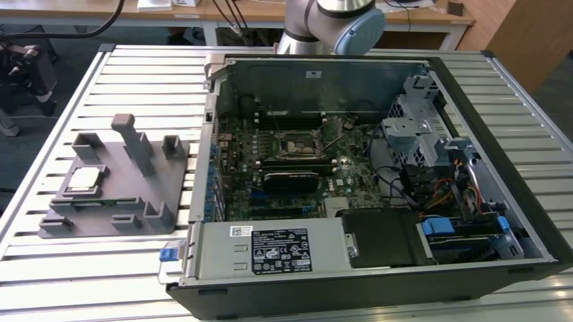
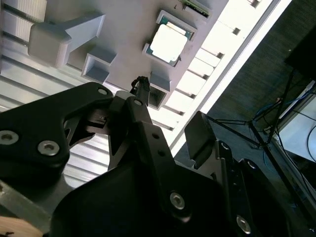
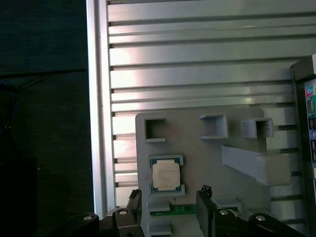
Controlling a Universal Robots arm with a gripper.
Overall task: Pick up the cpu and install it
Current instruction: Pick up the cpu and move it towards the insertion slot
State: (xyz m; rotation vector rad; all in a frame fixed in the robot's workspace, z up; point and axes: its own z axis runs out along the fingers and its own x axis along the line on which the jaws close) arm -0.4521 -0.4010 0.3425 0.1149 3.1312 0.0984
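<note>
Claw point(image 3: 169, 200): open, holding nothing, hovering above cpu point(image 3: 166, 175) | cpu: lies in grey fixture point(image 3: 207, 143) pocket near desk point(image 3: 197, 49) edge | progress: pickup not yet done; socket point(image 1: 294, 144) in computer case point(image 1: 358, 298) looks unfilled

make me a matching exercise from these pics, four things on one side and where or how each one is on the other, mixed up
Things:
1. cpu
2. gripper
3. computer case
4. socket

Places or states:
a. on the motherboard, inside the case
b. open, above the grey fixture, holding nothing
c. lying on the slatted table, side panel off
d. in a pocket of the fixture

Pairs: 1-d, 2-b, 3-c, 4-a
</note>
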